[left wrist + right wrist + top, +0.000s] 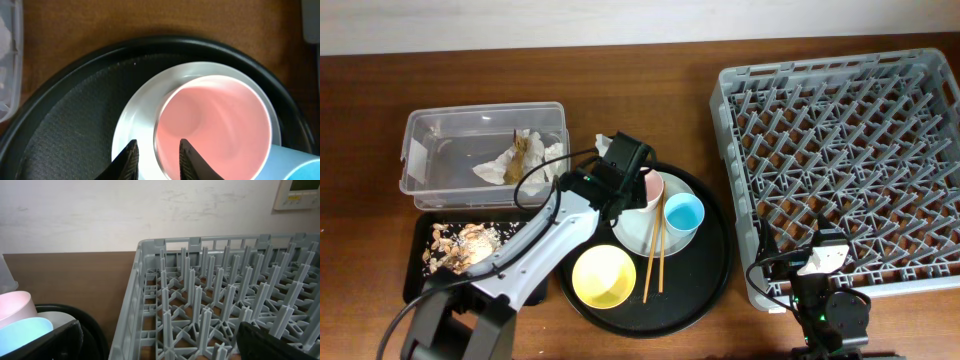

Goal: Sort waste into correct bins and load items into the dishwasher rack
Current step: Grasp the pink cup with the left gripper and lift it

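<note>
On the counter (370,100), the rack (845,160) fills the right side. Left of it sits the round tray (718,275), with a plate (625,232) at its middle and a bowl (603,276) in front of the plate. Chopsticks (655,255) run from the plate toward the tray's front, right of the bowl. The rear cup (650,187) stands on the plate, and the front cup (682,215) is just beside it on the right. At far left, the tub (420,130) holds a napkin (495,170) and a wrapper (523,150). The shallow tray (413,268) before it holds scraps (465,245).
</note>
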Available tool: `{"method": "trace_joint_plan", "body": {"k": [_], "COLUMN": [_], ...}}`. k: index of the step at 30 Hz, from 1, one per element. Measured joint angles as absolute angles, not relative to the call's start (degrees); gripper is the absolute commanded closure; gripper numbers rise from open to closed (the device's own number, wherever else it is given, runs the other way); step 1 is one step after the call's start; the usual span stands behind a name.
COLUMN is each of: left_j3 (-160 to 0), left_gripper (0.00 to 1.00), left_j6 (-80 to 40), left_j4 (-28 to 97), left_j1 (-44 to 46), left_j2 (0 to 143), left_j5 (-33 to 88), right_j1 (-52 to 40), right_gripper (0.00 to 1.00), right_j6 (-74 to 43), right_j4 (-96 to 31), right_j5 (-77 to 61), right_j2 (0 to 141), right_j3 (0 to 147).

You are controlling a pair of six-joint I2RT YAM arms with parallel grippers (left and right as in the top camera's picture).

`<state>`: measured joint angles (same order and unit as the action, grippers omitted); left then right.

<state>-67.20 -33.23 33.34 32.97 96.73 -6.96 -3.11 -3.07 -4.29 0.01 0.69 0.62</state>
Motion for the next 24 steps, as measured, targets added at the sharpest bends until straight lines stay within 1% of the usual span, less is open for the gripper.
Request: {"method": "trace_joint_plan", "body": {"k": [5, 6, 7, 13, 15, 16, 17, 18, 19, 21, 22, 24], "left_j3": [-67.2, -67.2, -67.2, -69.1, -74.2, -75.4, -76.1, -76.5, -76.8, -76.8, -76.8, -76.8], "left_gripper": [0.89, 0.96, 0.99, 1.00, 1.00, 1.00, 1.00, 1.00, 1.00, 1.00, 1.00, 1.00], "left_j6": [-33.0, -33.1, -33.0, -33.0, -32.5, -31.8, -30.5, -28.9, -27.8, -24.5, -23.4, -22.2], "left_j4": [33.3, 33.3, 33.5, 36.9, 39.5, 40.1, 40.4, 40.9, 40.9, 41.0, 41.0, 40.8], "left_j1": [33.0, 33.0, 33.0, 31.5, 26.7, 25.1, 22.3, 16.6, 13.5, 5.6, 2.5, 0.3], "left_j2": [99.8, 99.8, 99.8, 97.9, 89.1, 86.3, 82.9, 78.9, 77.8, 77.7, 78.0, 78.0], "left_j5": [-6.0, -6.0, -6.0, -5.3, -2.6, 0.3, 6.2, 16.1, 22.1, 42.7, 49.0, 57.7], "right_j1": [-3.1, -3.1, -3.1, -3.1, -3.1, -3.1, -3.1, -3.1, -3.1, -3.1, -3.1, -3.1], "right_gripper": [0.01, 0.01, 0.01, 0.01, 0.01, 0.01, 0.01, 0.01, 0.01, 0.01, 0.01, 0.01], "right_j6": [-3.0, -3.0, -3.0, -3.0, -3.4, -4.3, -6.7, -11.0, -12.5, -16.3, -17.0, -17.3], "right_j4": [-4.3, -4.3, -4.3, -3.5, -2.0, -1.9, -2.3, -3.0, -5.3, -13.8, -19.4, -33.6], "right_j5": [0.0, 0.0, 0.0, -0.6, -5.2, -7.1, -9.8, -14.2, -15.8, -22.2, -25.6, -30.0], "right_j2": [0.7, 0.7, 0.7, 0.7, 0.7, 0.7, 0.7, 0.7, 0.9, 3.2, 6.2, 14.4], "right_j3": [0.6, 0.6, 0.6, 0.6, 0.8, 1.1, 2.2, 6.5, 9.0, 19.8, 25.5, 35.4]}}
